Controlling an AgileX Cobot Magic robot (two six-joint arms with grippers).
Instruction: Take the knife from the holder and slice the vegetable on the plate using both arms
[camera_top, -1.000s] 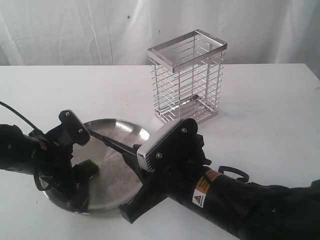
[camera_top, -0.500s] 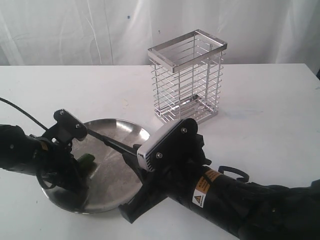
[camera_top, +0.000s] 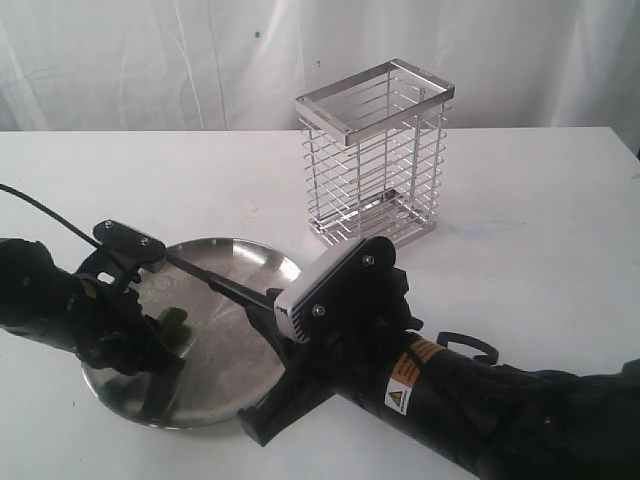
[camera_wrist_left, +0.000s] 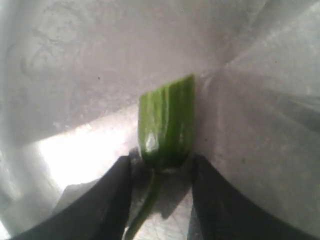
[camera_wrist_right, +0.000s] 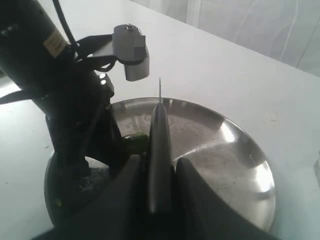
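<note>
Left hand (camera_wrist_left: 161, 165): black fingers pressed against both sides of a small glossy green chilli pepper (camera_wrist_left: 167, 122) at its stem end, pinching it, as far as the left wrist view shows.
Right hand (camera_wrist_right: 159, 175): closed tight on the handle of a slim all-black knife (camera_top: 215, 287), gripped between both fingers.
Chilli pepper: lying on the near-left part of the plate, thin stem running back between the left fingers, free end blunt and flat. Whether a slice has already come off, cannot tell; no loose pieces to be made out.
Knife: dark blade reaching from the right hand toward the far left across the plate, point close to the left arm. Chilli pepper just to the left of the blade in the right wrist view. Blade touching it or hanging above it, cannot tell.
Plate: round shallow stainless steel plate (camera_top: 262, 253) with a raised rim, on the white desk (camera_top: 520, 220), under both hands.
Holder: tall chrome wire basket (camera_top: 375, 160), upright, close by the far-right rim of the plate, no knife in it.
Done: knife out of the holder and in hand, chilli pepper steadied, blade brought over the plate.
Left to do: by the look of it, the slicing itself, with the blade lined up across the free end and pressed down clear of the left fingers.
</note>
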